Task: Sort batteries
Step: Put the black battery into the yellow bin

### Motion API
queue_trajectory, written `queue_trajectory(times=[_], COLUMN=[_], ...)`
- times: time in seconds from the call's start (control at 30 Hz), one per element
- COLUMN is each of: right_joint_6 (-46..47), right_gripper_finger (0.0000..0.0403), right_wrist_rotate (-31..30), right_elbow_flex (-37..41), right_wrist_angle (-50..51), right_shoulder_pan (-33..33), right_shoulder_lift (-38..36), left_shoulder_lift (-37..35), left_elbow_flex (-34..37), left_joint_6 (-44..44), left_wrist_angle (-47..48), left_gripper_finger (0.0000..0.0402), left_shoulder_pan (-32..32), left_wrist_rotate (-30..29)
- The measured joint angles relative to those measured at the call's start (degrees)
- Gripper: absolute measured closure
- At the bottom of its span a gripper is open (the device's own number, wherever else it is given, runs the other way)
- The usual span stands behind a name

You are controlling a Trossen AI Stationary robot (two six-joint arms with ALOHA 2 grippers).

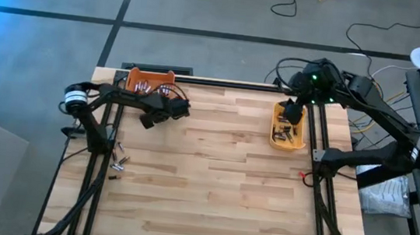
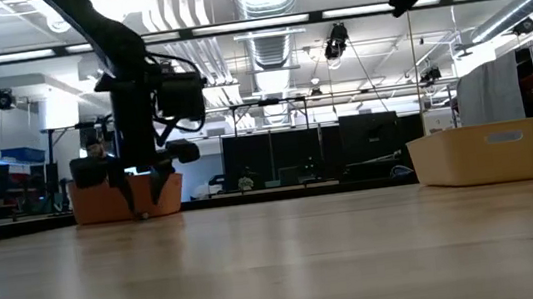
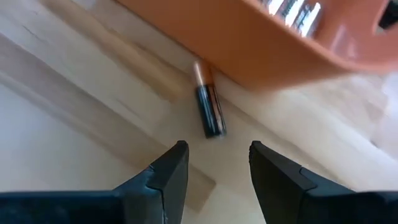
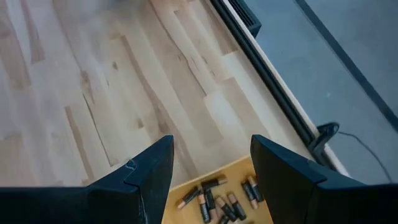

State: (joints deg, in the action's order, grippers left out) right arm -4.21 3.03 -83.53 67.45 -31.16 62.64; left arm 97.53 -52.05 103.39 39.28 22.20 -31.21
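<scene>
Left gripper (image 3: 214, 165) open, above battery (image 3: 207, 102)

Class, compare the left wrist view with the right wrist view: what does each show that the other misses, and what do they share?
Only the left wrist view shows a single battery lying on the table beside the orange bin, ahead of the open left claw.

Only the right wrist view shows the yellow bin holding loose batteries, below the open right claw.

Both show the wooden table and empty claws.

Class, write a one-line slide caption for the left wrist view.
Open left pincer poised over a lone battery lying beside the orange bin.
</scene>
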Motion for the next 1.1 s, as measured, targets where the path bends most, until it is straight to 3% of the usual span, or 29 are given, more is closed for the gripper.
queue_trajectory(times=[0.43,0.57,0.77,1.1], right_joint_6=[10.3,12.7,16.2,20.9], right_gripper_finger=[0.0197,0.0197,0.0197,0.0197], right_wrist_rotate=[0.0,0.1,0.9,2.1], right_elbow_flex=[14.4,17.8,21.3,25.5], right_wrist_angle=[-2.7,-5.4,-7.4,-7.5], right_shoulder_pan=[0.0,0.1,0.2,0.2], right_shoulder_lift=[-11.9,-14.3,-16.2,-16.8], left_shoulder_lift=[7.0,8.0,9.0,8.9], left_elbow_flex=[-3.5,-3.5,-3.4,-3.1], left_joint_6=[2.6,2.6,1.8,0.4], left_wrist_angle=[1.8,1.7,1.1,0.8], left_gripper_finger=[0.0254,0.0277,0.0321,0.0326], left_shoulder_pan=[1.8,1.7,2.3,4.5], left_wrist_rotate=[-0.2,-1.5,-3.3,-3.8])
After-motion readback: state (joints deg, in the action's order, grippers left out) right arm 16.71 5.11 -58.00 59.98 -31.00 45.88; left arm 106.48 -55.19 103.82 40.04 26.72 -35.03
